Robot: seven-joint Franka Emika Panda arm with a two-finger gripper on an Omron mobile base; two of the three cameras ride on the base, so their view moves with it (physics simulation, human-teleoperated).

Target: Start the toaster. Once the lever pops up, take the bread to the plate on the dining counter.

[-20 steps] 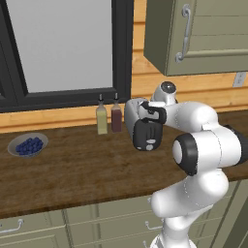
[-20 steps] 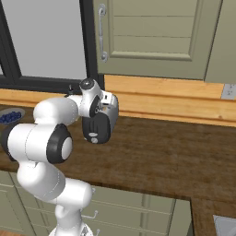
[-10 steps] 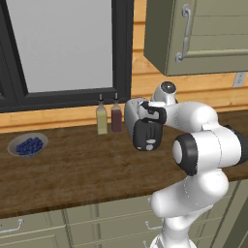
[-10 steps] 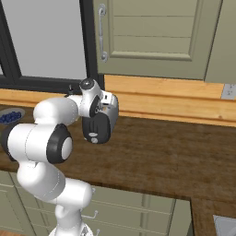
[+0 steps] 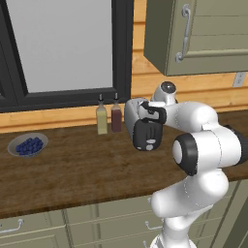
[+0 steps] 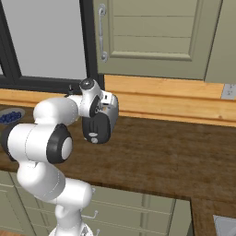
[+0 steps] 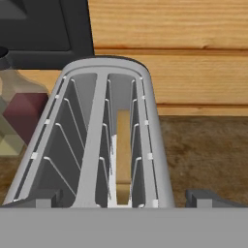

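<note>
1. The toaster (image 7: 97, 140) stands on the brown wooden surface (image 5: 72, 169), directly under the hand. It is a silver metal box with two long slots and thin wire guides inside.
2. The bread (image 7: 123, 145) sits in the slot farther from the bottles, on its edge and low between the wires. It looks tan, flat and thin.
3. The gripper (image 7: 123, 197) hangs just above the toaster with its fingers (image 7: 203, 197) spread wide and holding nothing.
4. Just beside the toaster stand two slim bottles (image 5: 109, 116), one yellowish and one dark red. They look like smooth glass.
5. Well apart from the toaster, past the bottles, lies a grey bowl (image 5: 27, 145) of blueberries.
6. Risk: I cannot see the lever from here, so I judge the fingers may miss it and press the smooth rounded shell.
7. Risk: a wide swing around the toaster could knock over the bottles, because they are tall and narrow.
</note>
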